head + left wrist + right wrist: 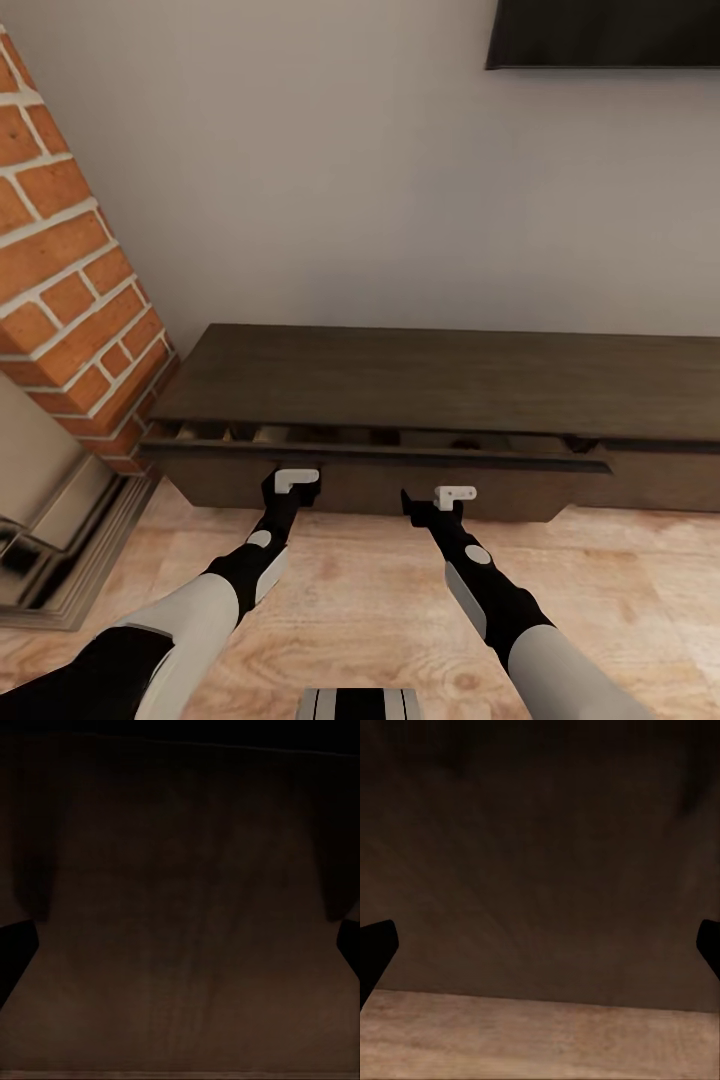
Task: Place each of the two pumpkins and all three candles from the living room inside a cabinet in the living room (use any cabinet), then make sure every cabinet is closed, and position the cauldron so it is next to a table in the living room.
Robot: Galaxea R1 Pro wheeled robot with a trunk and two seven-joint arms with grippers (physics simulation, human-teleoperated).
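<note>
The long, low dark-brown cabinet [450, 385] stands against the wall ahead. Its wide drawer [380, 452] is out by a narrow gap, where pale interior and a few dim shapes show, too small to identify. My left gripper [297, 500] is open, right up against the drawer front [180, 870]. My right gripper [432, 505] is also open and close to the same front [540, 855], a little to the right. In each wrist view the dark fingertips [15, 952] [375, 952] sit far apart with nothing between them. Pumpkins, candles, cauldron and table are out of view.
A red brick fireplace [70, 300] with a stepped grey hearth [70, 560] stands close on the left of the cabinet. A dark screen [600, 30] hangs on the wall above. Light wood floor [370, 600] lies between me and the cabinet.
</note>
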